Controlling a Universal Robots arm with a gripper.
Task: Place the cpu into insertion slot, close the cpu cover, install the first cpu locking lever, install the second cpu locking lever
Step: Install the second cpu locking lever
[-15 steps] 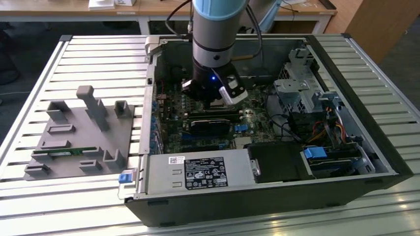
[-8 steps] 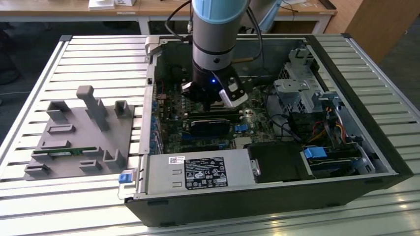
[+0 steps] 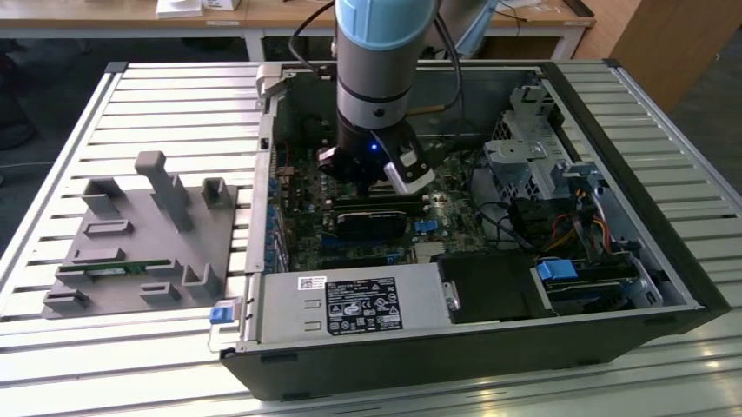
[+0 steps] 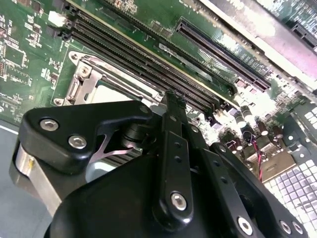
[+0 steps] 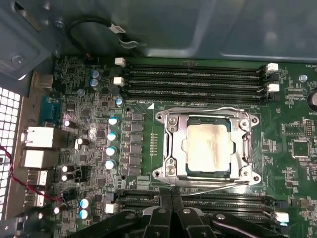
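With the cpu [image 5: 208, 145] seated under the closed cpu cover [image 5: 171, 148], the gripper [image 5: 171, 198], fingers pressed together and empty, should press each lever squarely.

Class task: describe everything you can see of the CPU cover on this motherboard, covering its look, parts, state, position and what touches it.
The cpu cover is a thin, silvery square metal frame with a central window. It lies flat, closed over the insertion slot on the green board. The cpu, with its dull beige metal top, shows through the window. Thin wire levers run along its edges, and screws mark the corners. The gripper hangs just beside it, not touching.
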